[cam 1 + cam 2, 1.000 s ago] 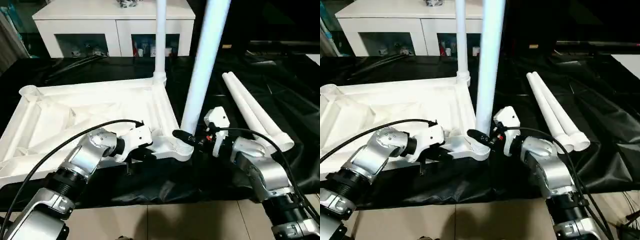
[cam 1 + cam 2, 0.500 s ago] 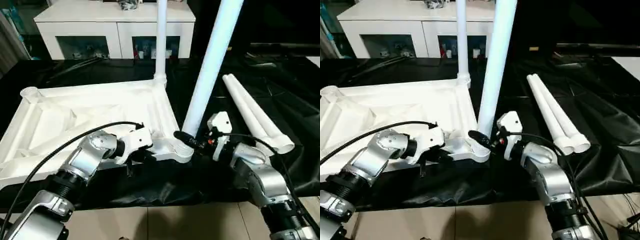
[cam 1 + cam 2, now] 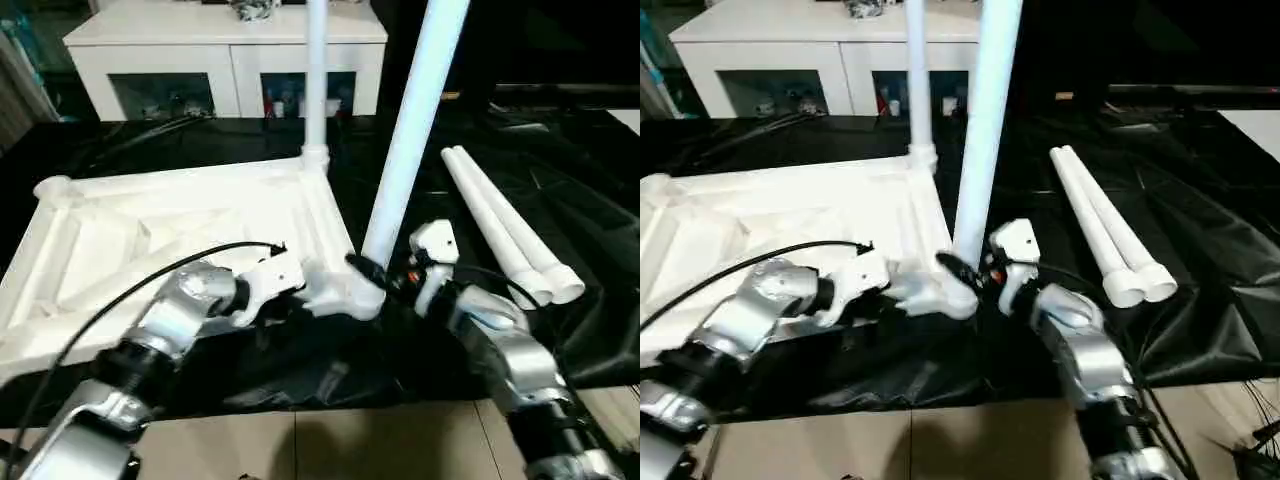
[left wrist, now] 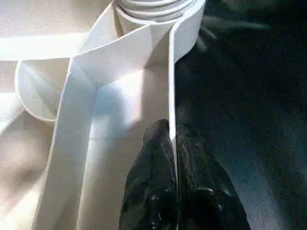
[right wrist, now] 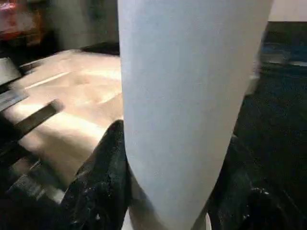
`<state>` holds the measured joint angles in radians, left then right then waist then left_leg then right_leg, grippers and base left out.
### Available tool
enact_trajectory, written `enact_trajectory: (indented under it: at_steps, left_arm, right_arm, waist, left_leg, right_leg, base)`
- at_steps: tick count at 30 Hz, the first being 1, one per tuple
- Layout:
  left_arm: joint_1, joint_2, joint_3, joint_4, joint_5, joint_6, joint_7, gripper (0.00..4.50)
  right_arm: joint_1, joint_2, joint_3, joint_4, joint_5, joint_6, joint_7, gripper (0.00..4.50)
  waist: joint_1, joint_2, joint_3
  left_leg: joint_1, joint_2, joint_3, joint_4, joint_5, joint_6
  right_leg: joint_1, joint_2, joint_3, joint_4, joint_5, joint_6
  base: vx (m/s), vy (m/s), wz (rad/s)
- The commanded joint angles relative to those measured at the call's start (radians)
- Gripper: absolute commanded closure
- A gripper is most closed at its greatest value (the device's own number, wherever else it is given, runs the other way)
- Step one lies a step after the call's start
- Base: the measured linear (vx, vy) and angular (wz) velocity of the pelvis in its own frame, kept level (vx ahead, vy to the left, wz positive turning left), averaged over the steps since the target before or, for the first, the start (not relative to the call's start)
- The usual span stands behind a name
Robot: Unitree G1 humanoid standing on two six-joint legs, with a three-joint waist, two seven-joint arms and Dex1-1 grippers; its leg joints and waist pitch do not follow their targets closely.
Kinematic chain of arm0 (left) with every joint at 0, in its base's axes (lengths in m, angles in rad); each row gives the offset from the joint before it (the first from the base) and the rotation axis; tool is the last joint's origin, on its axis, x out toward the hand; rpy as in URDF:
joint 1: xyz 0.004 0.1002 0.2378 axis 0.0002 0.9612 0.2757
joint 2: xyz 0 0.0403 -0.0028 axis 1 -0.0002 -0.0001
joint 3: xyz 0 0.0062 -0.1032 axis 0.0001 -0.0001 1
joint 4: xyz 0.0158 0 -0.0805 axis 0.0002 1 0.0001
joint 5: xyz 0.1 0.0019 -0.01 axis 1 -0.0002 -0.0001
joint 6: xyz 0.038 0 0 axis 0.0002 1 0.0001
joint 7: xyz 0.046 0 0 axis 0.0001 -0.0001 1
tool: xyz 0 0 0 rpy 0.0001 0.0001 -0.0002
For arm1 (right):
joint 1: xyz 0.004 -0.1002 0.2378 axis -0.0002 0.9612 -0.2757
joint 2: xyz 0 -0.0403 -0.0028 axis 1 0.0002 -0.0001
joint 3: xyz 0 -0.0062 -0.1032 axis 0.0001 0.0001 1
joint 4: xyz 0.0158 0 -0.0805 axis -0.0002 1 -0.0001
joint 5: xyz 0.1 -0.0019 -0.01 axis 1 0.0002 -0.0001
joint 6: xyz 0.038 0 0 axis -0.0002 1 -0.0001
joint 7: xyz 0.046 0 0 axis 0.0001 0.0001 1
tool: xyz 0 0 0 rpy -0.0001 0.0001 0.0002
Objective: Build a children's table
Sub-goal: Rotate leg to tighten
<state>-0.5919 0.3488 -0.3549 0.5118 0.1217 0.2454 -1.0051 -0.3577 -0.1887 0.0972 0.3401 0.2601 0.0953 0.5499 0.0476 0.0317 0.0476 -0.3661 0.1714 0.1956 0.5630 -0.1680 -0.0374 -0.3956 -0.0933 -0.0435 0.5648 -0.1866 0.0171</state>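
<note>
A: What is nearest the robot?

B: The two tools, at the near right corner of the tabletop [image 3: 190, 215], which lies upside down on the black-covered worktop [image 3: 560, 340], ribbed underside up. The left tool [image 4: 171, 143] is pinched shut on the thin near rim of the tabletop, one black finger on each side of the edge, just beside the corner socket [image 3: 350, 293].

A: And the right one?

B: The right tool [image 3: 368, 268] is about half spread, its fingers [image 5: 103, 177] clasping the base of a leg [image 3: 410, 130] on either side. That leg rises from the corner socket and leans to the right, not quite upright.

A: Any other legs?

B: A second leg [image 3: 316, 75] stands upright in the far right corner socket. Two loose legs [image 3: 500, 225] lie side by side, touching, on the black cover to the right of the tabletop, well apart from it, thick ends toward the robot.

A: What is beyond that?

B: The far left corner socket [image 3: 53, 187] stands open, and behind the worktop is a white cabinet [image 3: 225, 50] with glass-fronted compartments.
</note>
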Motion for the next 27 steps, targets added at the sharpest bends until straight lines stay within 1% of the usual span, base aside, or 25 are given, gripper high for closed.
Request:
enact_trajectory:
  at_steps: [1, 2, 3, 4, 5, 6, 7, 8, 9, 10, 11, 12, 13, 14, 15, 16, 17, 18, 19, 20, 21, 22, 23, 25, 27]
  left_arm:
    - [-0.013, -0.016, 0.027, 0.04, 0.018, 0.043, 0.082, 4.5]
    - [-0.028, -0.043, 0.032, 0.066, 0.023, 0.067, 0.123, 4.5]
    - [-0.043, -0.066, 0.037, 0.087, 0.027, 0.09, 0.158, 4.5]
    - [-0.055, -0.085, 0.041, 0.102, 0.029, 0.11, 0.185, 4.5]
    - [-0.061, -0.095, 0.043, 0.11, 0.03, 0.122, 0.2, 4.5]
    - [-0.082, -0.125, 0.05, 0.132, 0.03, 0.15, 0.236, 4.5]
    - [-0.101, -0.151, 0.055, 0.151, 0.03, 0.177, 0.268, 4.5]
    - [-0.104, -0.155, 0.055, 0.154, 0.03, 0.18, 0.272, 4.5]
    - [-0.127, -0.185, 0.057, 0.175, 0.035, 0.209, 0.311, 4.5]
    - [-0.148, -0.212, 0.052, 0.192, 0.043, 0.234, 0.344, 4.5]
    - [-0.17, -0.242, 0.047, 0.207, 0.049, 0.254, 0.37, 4.5]
    - [-0.174, -0.248, 0.046, 0.209, 0.049, 0.256, 0.372, 4.5]
    - [-0.18, -0.254, 0.038, 0.212, 0.052, 0.25, 0.37, 4.5]
    - [-0.18, -0.254, 0.038, 0.212, 0.052, 0.25, 0.37, 4.5]
    - [-0.183, -0.258, 0.033, 0.215, 0.055, 0.245, 0.368, 4.5]
    - [-0.186, -0.261, 0.03, 0.22, 0.055, 0.237, 0.364, 4.5]
    - [-0.182, -0.253, 0.018, 0.215, 0.061, 0.206, 0.347, 4.5]
    - [-0.179, -0.247, 0.014, 0.21, 0.064, 0.199, 0.341, 4.5]
    - [-0.178, -0.242, 0.01, 0.209, 0.067, 0.195, 0.338, 4.5]
    - [-0.176, -0.238, 0.008, 0.208, 0.067, 0.191, 0.334, 4.5]
    - [-0.171, -0.226, 0.004, 0.203, 0.067, 0.183, 0.32, 4.5]
    - [-0.171, -0.223, 0.005, 0.205, 0.067, 0.184, 0.32, 4.5]
    - [-0.172, -0.222, 0.006, 0.207, 0.067, 0.185, 0.321, 4.5]
    - [-0.169, -0.211, 0.003, 0.206, 0.07, 0.178, 0.314, 4.5]
    - [-0.164, -0.201, -0.001, 0.204, 0.071, 0.157, 0.304, 4.5]
  right_arm:
    - [0.057, -0.015, -0.052, 0.179, -0.077, 0.062, -0.135, 2.65]
    - [0.047, -0.001, -0.057, 0.196, -0.081, 0.062, -0.167, 2.65]
    - [0.036, 0.01, -0.06, 0.211, -0.087, 0.062, -0.197, 2.65]
    - [0.027, 0.017, -0.06, 0.225, -0.095, 0.061, -0.221, 2.65]
    - [0.022, 0.021, -0.06, 0.233, -0.1, 0.059, -0.235, 2.65]
    - [0.002, 0.034, -0.064, 0.26, -0.099, 0.062, -0.263, 2.65]
    - [-0.018, 0.046, -0.068, 0.287, -0.099, 0.067, -0.292, 2.65]
    - [-0.021, 0.048, -0.069, 0.29, -0.099, 0.068, -0.296, 2.65]
    - [-0.049, 0.06, -0.07, 0.328, -0.102, 0.075, -0.331, 2.65]
    - [-0.08, 0.069, -0.069, 0.369, -0.108, 0.08, -0.366, 2.65]
    - [-0.12, 0.079, -0.066, 0.422, -0.117, 0.081, -0.399, 2.65]
    - [-0.128, 0.081, -0.065, 0.432, -0.119, 0.081, -0.404, 2.65]
    - [-0.146, 0.087, -0.064, 0.452, -0.121, 0.081, -0.41, 2.65]
    - [-0.146, 0.087, -0.064, 0.452, -0.121, 0.081, -0.41, 2.65]
    - [-0.158, 0.091, -0.064, 0.466, -0.122, 0.081, -0.414, 2.65]
    - [-0.17, 0.095, -0.063, 0.481, -0.127, 0.082, -0.416, 2.65]
    - [-0.18, 0.098, -0.062, 0.492, -0.134, 0.081, -0.415, 2.65]
    - [-0.181, 0.097, -0.063, 0.491, -0.134, 0.082, -0.411, 2.65]
    - [-0.185, 0.097, -0.064, 0.497, -0.134, 0.08, -0.409, 2.65]
    - [-0.185, 0.097, -0.064, 0.496, -0.134, 0.079, -0.407, 2.65]
    - [-0.185, 0.095, -0.063, 0.496, -0.135, 0.076, -0.402, 2.65]
    - [-0.189, 0.094, -0.063, 0.506, -0.138, 0.069, -0.399, 2.65]
    - [-0.193, 0.093, -0.063, 0.514, -0.14, 0.064, -0.397, 2.65]
    - [-0.197, 0.091, -0.061, 0.529, -0.147, 0.052, -0.384, 2.65]
    - [-0.195, 0.09, -0.058, 0.53, -0.148, 0.049, -0.366, 2.65]
  waist:
    - [-0.011, 0.013, -0.022]
    - [-0.015, 0.013, -0.021]
    - [-0.018, 0.019, -0.018]
    - [-0.024, 0.023, -0.015]
    - [-0.031, 0.033, -0.008]
    - [-0.034, 0.037, -0.006]
    - [-0.036, 0.041, -0.003]
    - [0.027, 0.07, -0.005]
    - [0.058, 0.062, -0.011]
    - [0.042, 0.036, -0.022]
    - [0.033, -0.035, -0.021]
    - [0.023, -0.018, -0.006]
    - [0.052, 0.026, -0.04]
    - [0.052, 0.026, -0.04]
    - [0.032, 0.028, -0.035]
    - [0.023, 0.041, -0.033]
    - [0.01, 0.043, -0.027]
    - [0.004, 0.04, -0.026]
    - [0.004, 0.037, -0.03]
    - [0.003, 0.033, -0.032]
    - [0.006, 0.031, -0.038]
    - [0.008, 0.032, -0.039]
    - [0.009, 0.032, -0.04]
    - [0.009, 0.032, -0.039]
    - [0.008, 0.033, -0.041]
  left_leg:
    - [0.041, 0.05, -0.058, -0.097, -0.701, -0.071]
    - [0.039, 0.05, -0.058, -0.098, -0.708, -0.069]
    - [0.041, 0.051, -0.058, -0.104, -0.724, -0.069]
    - [0.056, 0.05, -0.061, -0.104, -0.77, -0.072]
    - [0.062, 0.052, -0.064, -0.114, -0.828, -0.073]
    - [0.056, 0.055, -0.067, -0.122, -0.852, -0.074]
    - [0.042, 0.06, -0.068, -0.14, -0.882, -0.075]
    - [-0.068, 0.091, -0.027, -0.251, -1.028, -0.112]
    - [-0.061, 0.083, 0.01, -0.256, -0.986, -0.084]
    - [-0.002, 0.067, 0.026, -0.237, -0.87, -0.08]
    - [0.141, 0.01, -0.009, 0.021, -0.545, -0.08]
    - [0.017, -0.006, -0.089, 0.074, -0.164, 0.013]
    - [-0.016, 0.042, -0.1, -0.058, -0.089, -0.041]
    - [-0.016, 0.042, -0.1, -0.058, -0.089, -0.041]
    - [0.031, 0.051, -0.081, -0.065, -0.303, -0.057]
    - [0.037, 0.043, -0.073, -0.075, -0.463, -0.065]
    - [0.038, 0.042, -0.073, -0.08, -0.563, -0.072]
    - [0.03, 0.038, -0.074, -0.082, -0.578, -0.074]
    - [0.026, 0.039, -0.076, -0.086, -0.569, -0.07]
    - [0.025, 0.039, -0.075, -0.087, -0.552, -0.064]
    - [0.021, 0.039, -0.071, -0.088, -0.492, -0.05]
    - [0.017, 0.041, -0.066, -0.089, -0.436, -0.038]
    - [0.015, 0.043, -0.063, -0.09, -0.398, -0.032]
    - [0.013, 0.044, -0.06, -0.09, -0.385, -0.031]
    - [0.009, 0.045, -0.062, -0.091, -0.395, -0.033]
  right_leg:
    - [-0.009, -0.052, 0.012, -0.112, -0.664, -0.07]
    - [-0.007, -0.051, 0.009, -0.114, -0.663, -0.066]
    - [-0.006, -0.049, 0.003, -0.119, -0.659, -0.064]
    - [-0.01, -0.041, -0.014, -0.129, -0.656, -0.06]
    - [-0.002, -0.031, -0.038, -0.136, -0.638, -0.051]
    - [0.011, -0.03, -0.049, -0.132, -0.619, -0.046]
    - [0.028, -0.024, -0.055, -0.116, -0.59, -0.048]
    - [0.126, 0.004, -0.066, 0.113, -0.248, -0.099]
    - [0.112, 0.013, -0.046, 0.123, -0.203, -0.082]
    - [0.072, 0.006, -0.011, 0.098, -0.303, -0.077]
    - [-0.084, -0.111, 0.035, -0.141, -0.849, -0.04]
    - [0.024, -0.189, 0.088, -0.14, -0.97, -0.115]
    - [0.077, -0.081, 0.017, -0.051, -0.471, -0.138]
    - [0.077, -0.081, 0.017, -0.051, -0.471, -0.138]
    - [0.027, -0.037, 0.012, -0.04, -0.278, -0.182]
    - [0.03, -0.041, 0.02, -0.045, -0.304, -0.214]
    - [0.027, -0.049, 0.02, -0.062, -0.409, -0.201]
    - [0.034, -0.049, 0.018, -0.067, -0.45, -0.183]
    - [0.038, -0.053, 0.017, -0.074, -0.487, -0.152]
    - [0.039, -0.055, 0.018, -0.077, -0.491, -0.143]
    - [0.043, -0.058, 0.019, -0.079, -0.461, -0.142]
    - [0.046, -0.058, 0.021, -0.078, -0.419, -0.152]
    - [0.047, -0.058, 0.02, -0.077, -0.384, -0.165]
    - [0.047, -0.057, 0.02, -0.075, -0.369, -0.178]
    - [0.051, -0.059, 0.018, -0.074, -0.39, -0.177]
  base:
    - [0.0, 0.0, 0.0]
    - [0.0, 0.0, 0.0]
    - [0.0, 0.0, 0.0]
    - [0.0, 0.0, 0.0]
    - [0.0, 0.0, 0.0]
    - [-0.053, 0.045, -0.07]
    - [-0.062, 0.035, -0.07]
    - [-0.062, 0.035, -0.07]
    - [-0.086, -0.009, 0.12]
    - [0.035, -0.101, 0.23]
    - [0.035, -0.101, 0.23]
    - [0.088, -0.048, -0.26]
    - [0.033, 0.074, -0.42]
    - [0.033, 0.074, -0.42]
    - [0.0, 0.0, 0.0]
    - [-0.057, -0.031, 0.24]
    - [-0.057, -0.031, 0.24]
    - [-0.053, -0.024, 0.06]
    - [0.0, 0.0, 0.0]
    - [0.0, 0.0, 0.0]
    - [0.0, 0.0, 0.0]
    - [0.0, 0.0, 0.0]
    - [0.0, 0.0, 0.0]
    - [0.0, 0.0, 0.0]
    - [0.0, 0.0, 0.0]
